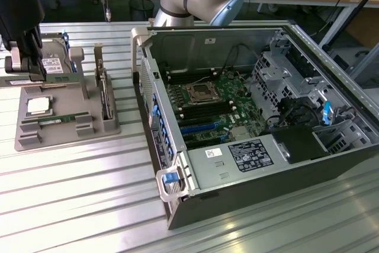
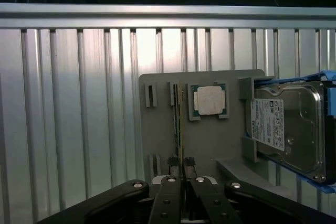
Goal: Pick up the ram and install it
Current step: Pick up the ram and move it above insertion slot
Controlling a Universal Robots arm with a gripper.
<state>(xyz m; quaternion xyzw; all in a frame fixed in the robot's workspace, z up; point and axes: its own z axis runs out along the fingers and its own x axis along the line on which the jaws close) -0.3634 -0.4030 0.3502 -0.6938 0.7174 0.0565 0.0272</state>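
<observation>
Held on edge above the tray [image 1: 35, 140] [image 2: 157, 135]: ram [image 1: 56, 121] [image 2: 180, 124], lifted | gripper [image 1: 26, 74] [image 2: 181, 164] above ram, jaws a narrow gap apart, grasping it | CPU [image 1: 38, 106] [image 2: 209, 100] just beside the other ram stick, still in the tray | drive [image 1: 56, 63] [image 2: 286, 124] on tray's far side | tray at exterior view's left of open case [image 1: 177, 48]

In the exterior view the gripper [image 1: 26, 74] covers part of the drive [image 1: 58, 63], and is itself cut off by the frame's edge. The case [image 1: 177, 45] runs past the exterior view's right edge. In the wrist view the ram [image 2: 181, 124] shows edge-on, its chips hidden.
</observation>
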